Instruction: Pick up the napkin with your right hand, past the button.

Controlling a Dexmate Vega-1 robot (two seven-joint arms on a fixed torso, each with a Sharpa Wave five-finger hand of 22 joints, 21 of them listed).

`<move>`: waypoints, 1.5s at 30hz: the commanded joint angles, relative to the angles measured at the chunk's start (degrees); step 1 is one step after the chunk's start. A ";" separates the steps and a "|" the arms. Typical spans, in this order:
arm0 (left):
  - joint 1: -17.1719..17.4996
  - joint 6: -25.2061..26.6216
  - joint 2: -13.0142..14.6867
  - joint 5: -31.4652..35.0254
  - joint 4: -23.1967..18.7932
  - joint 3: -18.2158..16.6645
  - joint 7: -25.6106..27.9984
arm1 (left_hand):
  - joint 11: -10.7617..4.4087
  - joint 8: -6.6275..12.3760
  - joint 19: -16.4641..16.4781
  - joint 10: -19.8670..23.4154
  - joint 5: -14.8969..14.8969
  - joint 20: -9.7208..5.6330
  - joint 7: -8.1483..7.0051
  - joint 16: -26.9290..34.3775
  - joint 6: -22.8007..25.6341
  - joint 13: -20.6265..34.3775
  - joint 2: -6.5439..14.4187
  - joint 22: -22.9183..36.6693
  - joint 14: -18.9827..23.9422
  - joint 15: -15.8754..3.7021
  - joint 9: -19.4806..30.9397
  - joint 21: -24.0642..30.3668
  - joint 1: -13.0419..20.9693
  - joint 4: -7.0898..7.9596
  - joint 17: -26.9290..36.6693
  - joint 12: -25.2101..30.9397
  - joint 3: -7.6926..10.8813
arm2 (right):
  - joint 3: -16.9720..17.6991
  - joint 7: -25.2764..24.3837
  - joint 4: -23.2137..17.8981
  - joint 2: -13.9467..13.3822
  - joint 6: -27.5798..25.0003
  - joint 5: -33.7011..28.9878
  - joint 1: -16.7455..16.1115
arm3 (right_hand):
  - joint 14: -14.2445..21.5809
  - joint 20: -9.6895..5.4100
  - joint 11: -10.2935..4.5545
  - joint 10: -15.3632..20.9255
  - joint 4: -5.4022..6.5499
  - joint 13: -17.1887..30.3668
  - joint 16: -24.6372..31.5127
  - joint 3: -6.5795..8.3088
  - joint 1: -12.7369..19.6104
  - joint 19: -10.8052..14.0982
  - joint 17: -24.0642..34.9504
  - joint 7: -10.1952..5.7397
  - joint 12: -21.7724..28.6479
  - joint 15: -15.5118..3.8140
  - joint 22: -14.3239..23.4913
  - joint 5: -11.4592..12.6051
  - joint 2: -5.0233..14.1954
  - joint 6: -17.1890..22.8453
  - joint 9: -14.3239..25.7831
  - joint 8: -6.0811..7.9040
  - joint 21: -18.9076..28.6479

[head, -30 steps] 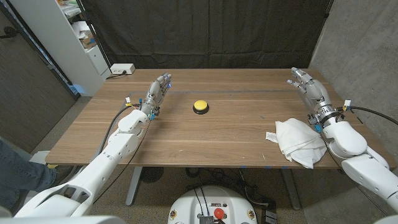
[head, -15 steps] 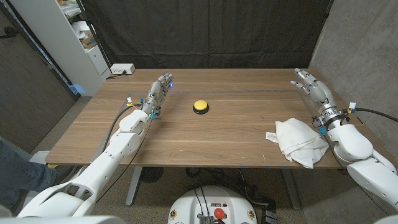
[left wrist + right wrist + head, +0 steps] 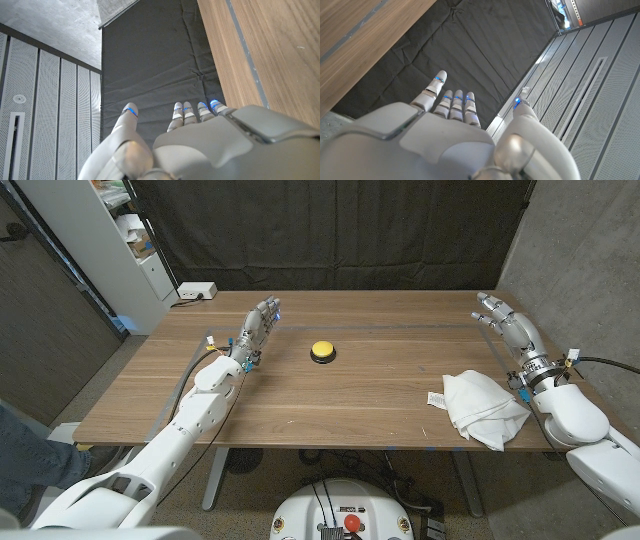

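A crumpled white napkin (image 3: 479, 407) lies near the table's front right edge, a small label at its left side. The yellow button (image 3: 322, 351) sits on a black base at the table's middle. My right hand (image 3: 508, 330) is open with fingers stretched out, just beyond the napkin at the right edge and apart from it. Its outstretched fingers (image 3: 451, 104) hold nothing in the right wrist view. My left hand (image 3: 257, 328) is open left of the button, fingers extended, and its empty fingers (image 3: 192, 111) point past the table's far edge.
The wooden table (image 3: 350, 400) has a black curtain (image 3: 330, 230) behind it. A white power strip (image 3: 196, 291) sits at the far left corner. A white shelf unit (image 3: 115, 240) stands to the left, a grey concrete wall (image 3: 590, 270) to the right.
My right hand has drifted rightward and slightly nearer, toward the table's right edge. The left hand, napkin and button have stayed in place.
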 commanded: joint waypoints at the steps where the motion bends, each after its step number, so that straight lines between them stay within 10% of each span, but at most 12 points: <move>1: 0.62 0.32 0.17 0.48 -1.65 0.28 0.92 | 0.02 -0.13 -0.50 0.09 0.02 0.13 0.30 -0.20 0.35 0.09 0.07 0.30 -0.12 0.16 0.10 -0.04 0.86 -0.05 0.33 -0.13 -0.31 | 1.50 0.33 0.85 0.75 1.71 -1.53 -1.46 | 0.05 0.07 0.08 0.41 -0.17 0.00 0.31 -0.25 -0.09 0.50 -0.02 -0.63 -0.07 -0.13 0.21 -0.22 0.50 0.03 0.12 -0.28 -0.13; 45: 1.25 0.45 0.90 0.67 -2.20 0.68 1.48 | -0.06 -0.39 -0.61 0.35 0.00 0.29 0.39 -0.24 0.64 0.12 0.22 0.34 -0.11 0.20 0.11 -0.05 1.01 -0.11 0.34 -0.68 -0.68 | 6.70 -0.88 3.41 2.65 7.18 -10.35 -4.14 | 2.05 -0.37 -0.58 3.02 -0.69 0.00 0.84 -0.66 0.34 2.70 -0.80 -1.61 -0.73 -1.04 0.21 0.09 0.67 1.55 0.13 0.13 -0.85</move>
